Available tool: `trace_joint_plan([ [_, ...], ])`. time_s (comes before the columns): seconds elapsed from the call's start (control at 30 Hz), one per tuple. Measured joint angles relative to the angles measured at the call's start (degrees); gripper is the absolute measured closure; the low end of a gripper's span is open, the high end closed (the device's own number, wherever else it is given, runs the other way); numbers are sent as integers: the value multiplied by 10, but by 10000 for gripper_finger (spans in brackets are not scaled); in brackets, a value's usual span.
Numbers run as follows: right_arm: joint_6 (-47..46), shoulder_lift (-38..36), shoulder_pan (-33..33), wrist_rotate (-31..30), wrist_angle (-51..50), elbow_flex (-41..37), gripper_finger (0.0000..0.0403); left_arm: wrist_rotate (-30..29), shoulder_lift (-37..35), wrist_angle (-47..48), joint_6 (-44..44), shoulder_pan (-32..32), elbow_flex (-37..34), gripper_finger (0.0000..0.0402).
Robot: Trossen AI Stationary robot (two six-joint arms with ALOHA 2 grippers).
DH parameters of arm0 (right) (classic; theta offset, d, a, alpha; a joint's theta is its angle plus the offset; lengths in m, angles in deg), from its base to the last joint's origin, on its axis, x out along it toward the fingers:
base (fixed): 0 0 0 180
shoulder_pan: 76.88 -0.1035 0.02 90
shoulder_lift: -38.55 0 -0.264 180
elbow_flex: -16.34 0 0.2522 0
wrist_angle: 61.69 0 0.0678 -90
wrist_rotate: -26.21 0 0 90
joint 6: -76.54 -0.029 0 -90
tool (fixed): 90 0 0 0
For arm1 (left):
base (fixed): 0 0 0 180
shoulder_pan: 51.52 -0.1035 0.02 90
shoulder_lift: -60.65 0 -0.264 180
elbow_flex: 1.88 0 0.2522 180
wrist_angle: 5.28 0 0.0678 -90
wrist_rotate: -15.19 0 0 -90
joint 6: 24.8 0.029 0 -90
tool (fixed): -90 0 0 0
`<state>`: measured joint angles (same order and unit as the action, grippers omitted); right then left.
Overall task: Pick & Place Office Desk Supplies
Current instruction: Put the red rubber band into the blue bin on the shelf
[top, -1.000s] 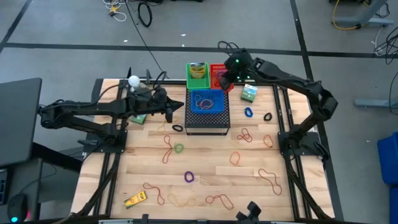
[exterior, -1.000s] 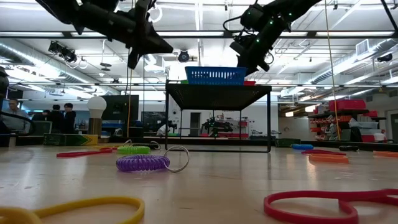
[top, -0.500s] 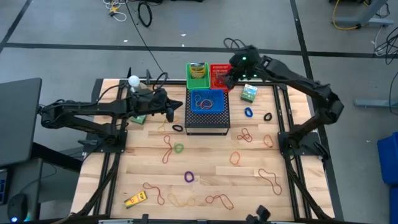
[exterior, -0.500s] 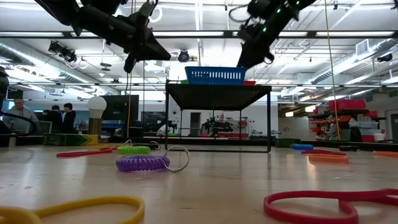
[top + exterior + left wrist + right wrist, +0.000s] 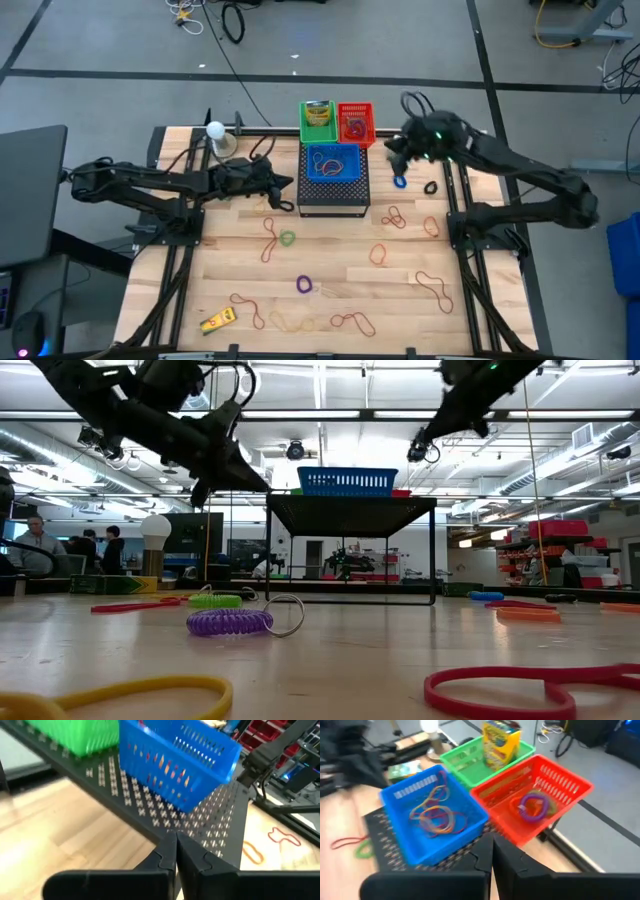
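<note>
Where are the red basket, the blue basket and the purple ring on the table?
red basket (image 5: 570,782): right wrist view, its far rim.
blue basket (image 5: 330,163): high view, its middle.
purple ring (image 5: 229,623): low view, its coiled side.

rubber bands (image 5: 272,240) scattered, blue basket (image 5: 334,163) atop mesh box (image 5: 334,196)

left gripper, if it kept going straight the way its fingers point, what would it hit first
Probably the large black perforated metal stand. The left gripper, fingers shut, points at the stand's side edge just below the blue plastic basket that sits on top. Depth is unclear, so it might slip just under that edge instead.
</note>
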<state>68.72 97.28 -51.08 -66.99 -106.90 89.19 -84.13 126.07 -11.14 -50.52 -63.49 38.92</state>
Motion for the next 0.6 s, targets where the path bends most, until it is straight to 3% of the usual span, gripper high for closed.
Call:
trace_joint_plan([
  [0.3,-42,-96,-164,-85,-86,-15,393,20,9,71,26,7,20,391],
  [0.47,-35,-101,-203,-114,-123,-15,393,-34,5,191,24,61,65,394],
  [0.6,-38,-101,-219,-125,-138,-15,392,-60,11,291,-20,125,93,370],
])
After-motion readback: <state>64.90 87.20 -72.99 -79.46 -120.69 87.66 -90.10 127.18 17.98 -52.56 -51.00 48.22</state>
